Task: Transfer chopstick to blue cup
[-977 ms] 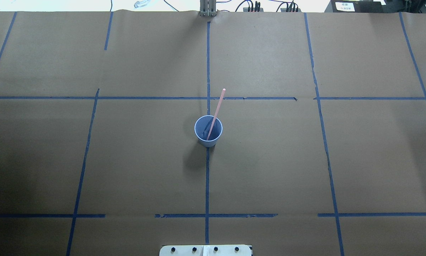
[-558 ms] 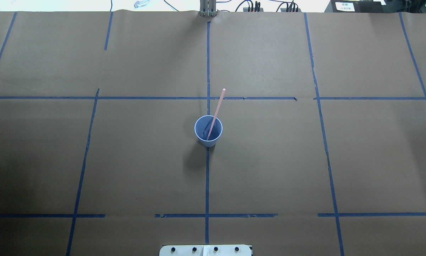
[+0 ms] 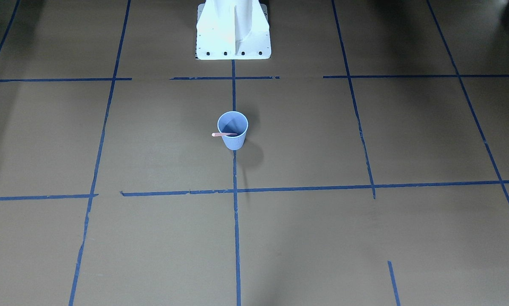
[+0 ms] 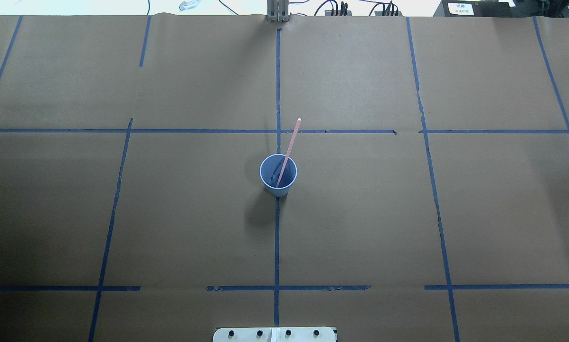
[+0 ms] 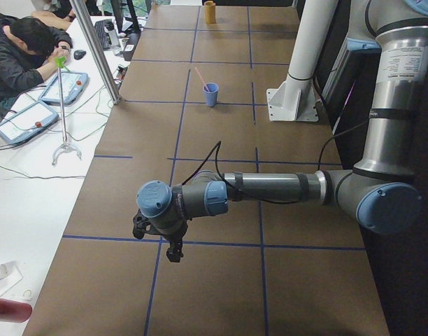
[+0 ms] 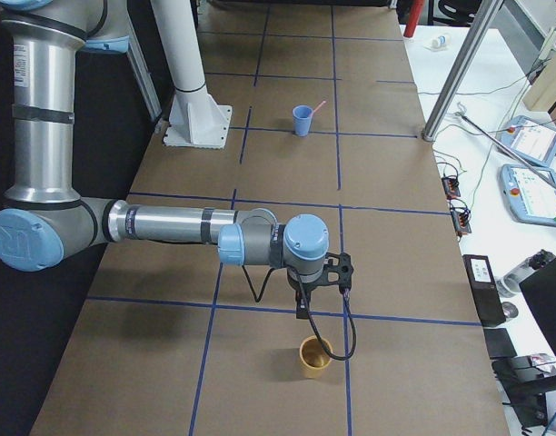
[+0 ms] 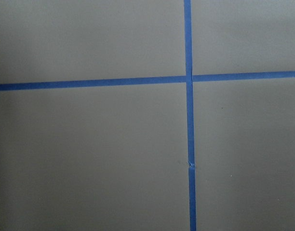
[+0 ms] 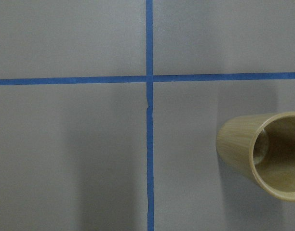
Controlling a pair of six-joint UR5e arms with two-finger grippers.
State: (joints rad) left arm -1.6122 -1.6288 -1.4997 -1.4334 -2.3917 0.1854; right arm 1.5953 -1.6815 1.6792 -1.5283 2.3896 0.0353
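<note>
- Left gripper [image 5: 173, 253] hangs well above the table [image 4: 170, 213] at the robot's left end, seen only in the left side view. Its jaws are wide open, and no object shows in them.
- Right gripper [image 6: 302, 311] hangs at the opposite end, just beside and above a tan cup [image 6: 314, 356]. Its jaws are wide open too.
- Chopstick [image 4: 289, 147] stands in the blue cup [image 4: 278, 175], lower end at the bottom, shaft resting on the rim.
- Long axis: tilted, with the upper end leaning away from the robot's base and slightly toward its right.
- Blue cup is upright at mid-table, on the centre tape line [image 4: 277, 237].
- Key relation: the cup is well apart from both grippers, inward along the table from each. Neither arm is clearly nearer.
- Judgement: the transfer looks complete, and no further grasp appears needed.
- Risk: the chopstick overhangs the rim far out, so a knock could tip the cup.
</note>
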